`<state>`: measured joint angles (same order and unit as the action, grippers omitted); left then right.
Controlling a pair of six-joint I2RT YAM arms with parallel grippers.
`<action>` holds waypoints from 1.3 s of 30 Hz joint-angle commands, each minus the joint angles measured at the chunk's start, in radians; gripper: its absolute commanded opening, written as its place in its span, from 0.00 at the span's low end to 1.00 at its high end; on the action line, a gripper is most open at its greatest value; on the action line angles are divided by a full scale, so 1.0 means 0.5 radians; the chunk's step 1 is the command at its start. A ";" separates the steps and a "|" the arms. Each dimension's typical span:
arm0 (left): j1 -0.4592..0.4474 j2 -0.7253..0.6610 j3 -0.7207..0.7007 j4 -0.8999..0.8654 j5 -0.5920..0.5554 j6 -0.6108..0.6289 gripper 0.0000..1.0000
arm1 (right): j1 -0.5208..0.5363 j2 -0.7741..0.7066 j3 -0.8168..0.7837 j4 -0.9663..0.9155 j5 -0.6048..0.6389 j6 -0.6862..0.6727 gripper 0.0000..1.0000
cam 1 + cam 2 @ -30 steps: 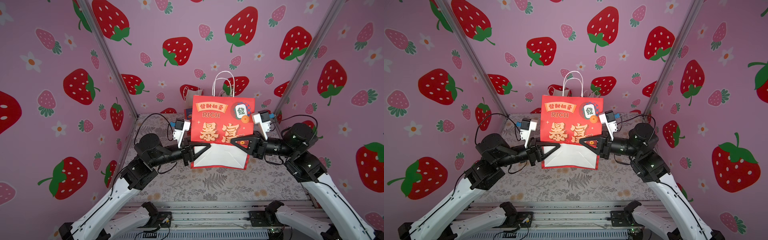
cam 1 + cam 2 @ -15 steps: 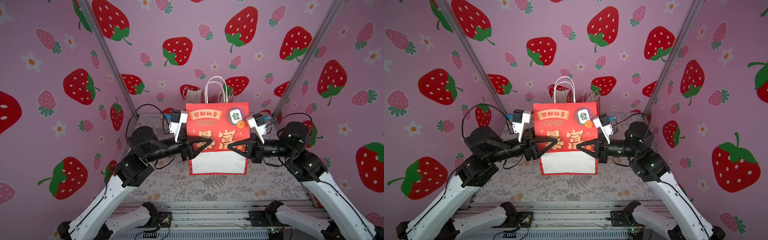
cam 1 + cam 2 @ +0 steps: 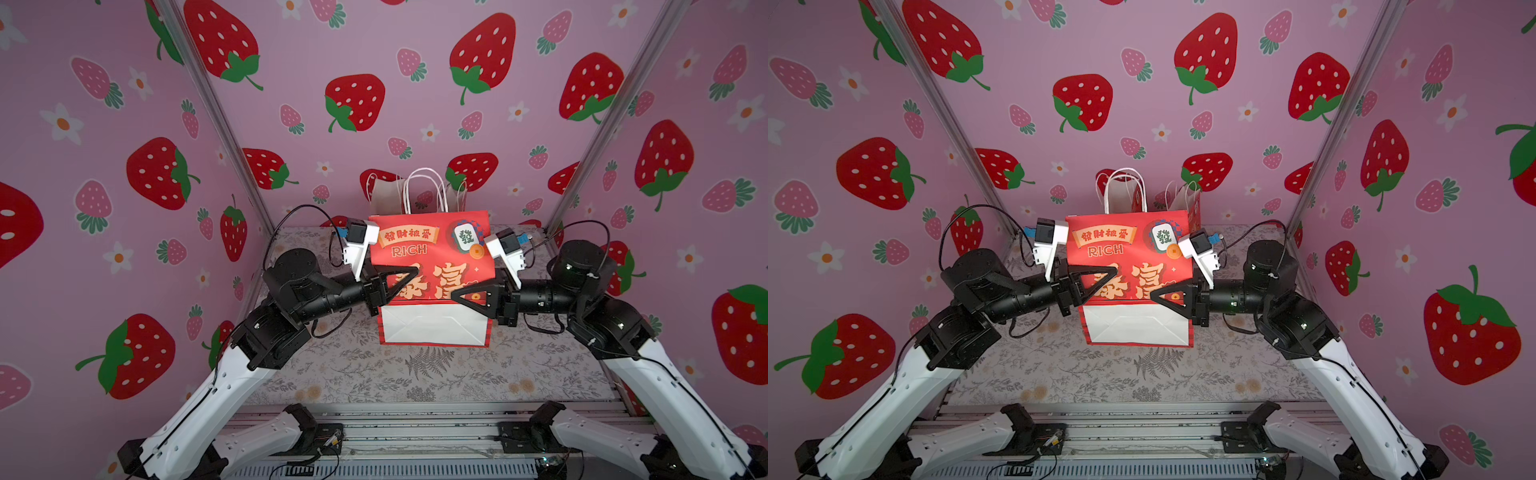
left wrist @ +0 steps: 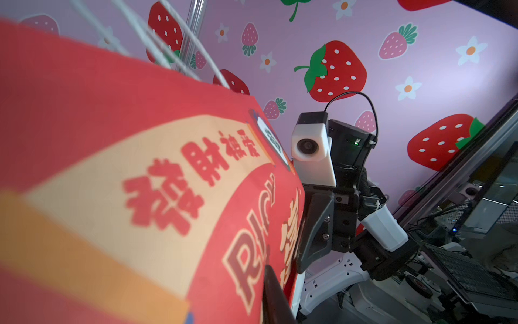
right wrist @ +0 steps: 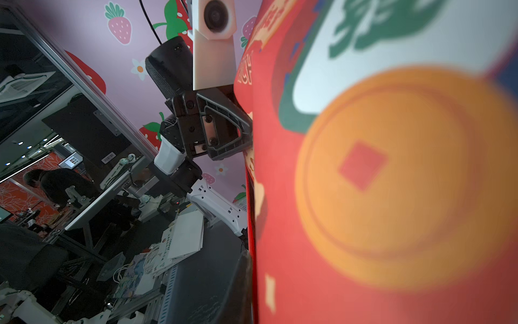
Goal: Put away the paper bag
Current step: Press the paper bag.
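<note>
walls (image 3: 395, 54): pink strawberry-print panels, enclose the table on three sides behind and beside the bag
table (image 3: 415, 374): floral-print top, bag is held up above it
paper bag (image 3: 428, 253): red, flattened, printed face turned toward the top camera; hangs upright between the grippers; white folded bottom (image 3: 432, 326) at the lower end, white cord handles (image 3: 424, 187) point up
bag text: "RICH" in white, a cream banner of red Chinese characters above it, large cream characters below, partly covered by the grippers; green-on-white mahjong tile graphic and an orange coin at the bag's right upper corner
other bags (image 3: 1187, 199): white bags with handles standing just behind the red bag, against the back wall
left gripper (image 3: 390, 284): at the bag's left edge, black triangular finger lying over the printed face; looks clamped on the edge, other finger hidden behind the bag
right gripper (image 3: 478, 297): at the bag's right edge, finger over the face near the fold line; looks clamped on the edge likewise
bag vs grippers: between the two, both touching it, held at mid-height on opposite side edges
left wrist view: bag face (image 4: 140, 182) fills the near field, right gripper (image 4: 314, 224) at its far edge
</note>
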<state>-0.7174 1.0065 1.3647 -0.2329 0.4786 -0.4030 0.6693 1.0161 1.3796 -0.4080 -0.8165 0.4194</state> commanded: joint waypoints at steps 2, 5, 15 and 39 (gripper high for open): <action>-0.014 -0.008 0.044 -0.024 -0.007 0.048 0.15 | 0.026 0.017 0.039 0.005 0.053 -0.023 0.16; -0.016 0.002 0.094 -0.035 0.009 0.061 0.39 | 0.024 0.040 0.043 0.002 0.007 -0.021 0.10; -0.016 0.118 0.374 -0.168 -0.082 0.189 0.65 | 0.030 0.020 0.036 -0.066 -0.072 -0.108 0.10; -0.016 0.153 0.422 -0.267 -0.319 0.257 0.68 | 0.039 -0.023 0.033 -0.090 0.079 -0.135 0.07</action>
<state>-0.7246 1.0840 1.5303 -0.3706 0.3214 -0.2855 0.6811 1.0180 1.3823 -0.4706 -0.7364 0.3656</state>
